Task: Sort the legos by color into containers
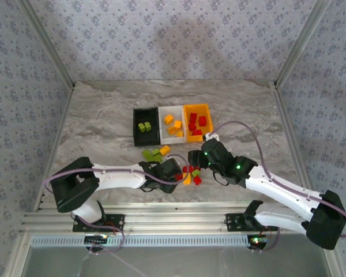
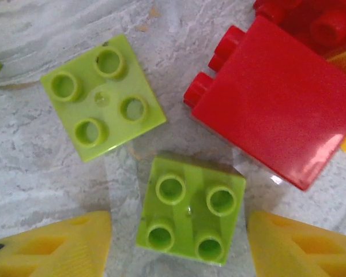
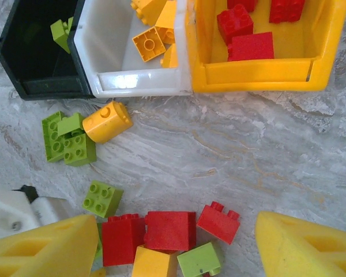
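The black bin (image 3: 29,46) held green legos (image 3: 60,32), the white bin (image 3: 104,52) orange ones (image 3: 149,43), the orange-yellow bin (image 3: 254,75) red ones (image 3: 251,46), while loose legos (image 3: 170,231) lay on the table (image 3: 248,150), left jaws spread astride a green brick (image 2: 190,216), right jaws spread empty.

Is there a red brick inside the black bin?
No, the black bin holds just lime green bricks, while the binned red bricks lie in the orange-yellow bin.

Marbled table (image 1: 104,121), three joined bins (image 3: 138,85), loose legos (image 3: 170,229), perhaps ten
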Action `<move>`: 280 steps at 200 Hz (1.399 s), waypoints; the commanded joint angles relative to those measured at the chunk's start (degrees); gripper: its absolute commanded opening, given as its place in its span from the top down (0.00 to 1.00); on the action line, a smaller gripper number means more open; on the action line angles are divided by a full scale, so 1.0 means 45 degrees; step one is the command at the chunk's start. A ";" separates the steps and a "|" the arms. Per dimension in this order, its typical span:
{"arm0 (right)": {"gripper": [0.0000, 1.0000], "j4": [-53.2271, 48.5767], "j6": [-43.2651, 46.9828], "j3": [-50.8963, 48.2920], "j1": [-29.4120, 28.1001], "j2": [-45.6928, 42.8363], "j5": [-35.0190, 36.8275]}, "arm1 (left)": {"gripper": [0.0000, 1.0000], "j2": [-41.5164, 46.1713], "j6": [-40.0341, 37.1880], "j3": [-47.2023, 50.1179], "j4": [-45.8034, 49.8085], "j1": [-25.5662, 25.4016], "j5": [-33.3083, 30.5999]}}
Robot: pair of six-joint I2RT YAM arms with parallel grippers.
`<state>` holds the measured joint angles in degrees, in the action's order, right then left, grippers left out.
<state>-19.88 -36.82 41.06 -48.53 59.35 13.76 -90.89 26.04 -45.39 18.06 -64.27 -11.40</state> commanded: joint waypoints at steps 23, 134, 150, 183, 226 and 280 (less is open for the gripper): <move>0.26 -0.0373 0.0058 -0.0271 0.0182 -0.0401 0.0146 | 0.41 -0.0657 -0.0527 -0.0395 -0.0475 -0.0073 -0.0803; 0.26 -0.0161 0.0057 -0.0363 0.0443 -0.0360 0.0107 | 0.69 -0.0464 -0.0322 -0.0147 -0.0189 -0.0073 -0.1153; 0.26 -0.0115 0.0066 -0.0353 0.0500 -0.0309 0.0087 | 0.72 -0.0062 -0.0160 -0.0078 0.0035 -0.0078 -0.1324; 0.26 0.0040 0.0057 -0.0351 0.0530 -0.0295 0.0048 | 0.73 0.1661 0.0277 0.0145 0.0886 0.0141 -0.2179; 0.26 0.0324 0.0058 -0.0357 0.0658 -0.0185 -0.0088 | 0.75 0.3743 0.0453 -0.0594 0.1329 0.2604 -0.2240; 0.26 0.0229 0.0001 -0.0486 0.0780 -0.0023 -0.0166 | 0.74 0.1575 0.0267 -0.3906 0.0929 0.5958 -0.1415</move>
<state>-18.61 -36.82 39.90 -45.56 59.31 13.15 -78.46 27.07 -57.49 22.41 -41.56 -19.68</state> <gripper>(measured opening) 0.741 0.312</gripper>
